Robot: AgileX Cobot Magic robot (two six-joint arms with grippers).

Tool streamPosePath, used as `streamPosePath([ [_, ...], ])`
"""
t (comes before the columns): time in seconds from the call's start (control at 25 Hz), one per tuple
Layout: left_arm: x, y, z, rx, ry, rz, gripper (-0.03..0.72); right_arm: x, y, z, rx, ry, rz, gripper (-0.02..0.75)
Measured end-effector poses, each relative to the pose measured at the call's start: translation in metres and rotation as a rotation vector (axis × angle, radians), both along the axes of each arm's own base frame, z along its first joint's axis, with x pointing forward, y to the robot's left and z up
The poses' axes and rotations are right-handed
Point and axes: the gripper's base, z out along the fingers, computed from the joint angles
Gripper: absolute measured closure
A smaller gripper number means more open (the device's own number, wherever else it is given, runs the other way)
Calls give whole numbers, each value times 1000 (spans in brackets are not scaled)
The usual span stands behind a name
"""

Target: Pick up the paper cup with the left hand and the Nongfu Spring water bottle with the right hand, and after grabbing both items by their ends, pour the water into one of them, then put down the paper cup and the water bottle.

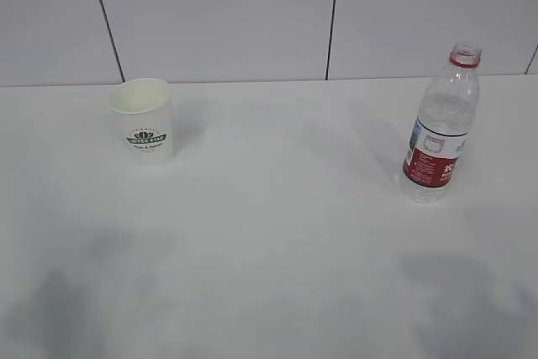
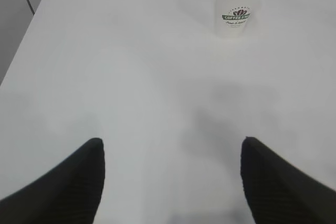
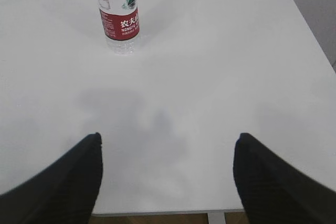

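Note:
The white paper cup (image 1: 143, 118) with a dark green logo stands upright at the left of the table; the left wrist view shows the cup (image 2: 238, 3) far ahead and to the right. The Nongfu Spring water bottle (image 1: 440, 127), clear with a red neck ring and a red-and-white label, stands upright at the right, uncapped. In the right wrist view the bottle (image 3: 117, 14) is far ahead, left of centre. My left gripper (image 2: 171, 141) is open over bare table, holding nothing. My right gripper (image 3: 168, 136) is open near the table's front edge, also empty. Neither arm shows in the exterior view.
The white table (image 1: 277, 233) runs back to a white panelled wall (image 1: 218, 14). Its left edge (image 2: 26, 30) shows in the left wrist view, its right edge (image 3: 310, 35) and front edge (image 3: 163, 213) in the right wrist view. Soft shadows lie on the near table.

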Motion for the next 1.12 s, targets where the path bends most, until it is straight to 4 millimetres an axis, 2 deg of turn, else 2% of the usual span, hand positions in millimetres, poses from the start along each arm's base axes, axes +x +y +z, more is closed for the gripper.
streamPosePath([
  [0.92,0,0,0,0,0,0,100,0,0,0,0,0,0,152],
  [1.12,0,0,0,0,0,0,123,0,0,0,0,0,0,153],
])
